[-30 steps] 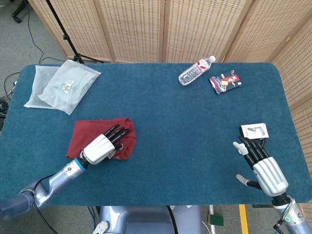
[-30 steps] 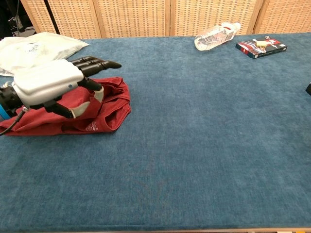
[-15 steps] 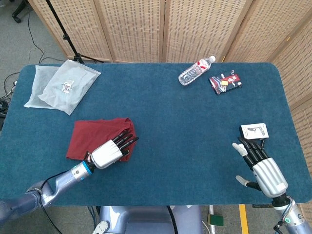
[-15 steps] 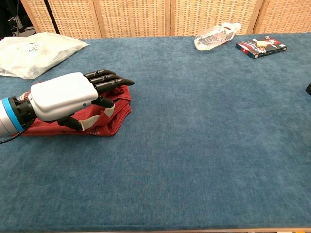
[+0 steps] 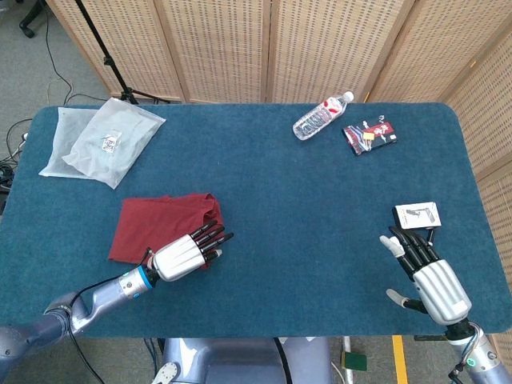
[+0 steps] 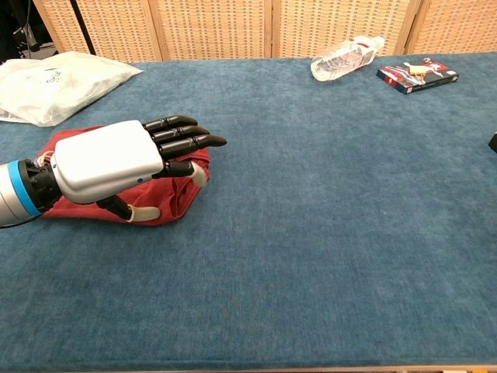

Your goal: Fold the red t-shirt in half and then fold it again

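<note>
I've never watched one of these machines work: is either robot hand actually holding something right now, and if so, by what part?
Nothing is held. The left robot hand rests, fingers extended, on the red t-shirt; the right robot hand is open and empty.

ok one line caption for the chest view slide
Left hand open, fingers extended over the folded red t-shirt on the blue table.

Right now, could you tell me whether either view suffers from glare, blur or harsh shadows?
Head view: even, soft light, sharp across the table; the bottle shows no strong glare, and shadows are faint. Chest view: the left robot hand looms large because it is close to the lens, yet it stays in focus, and only a soft shadow lies beneath it on the shirt.
</note>
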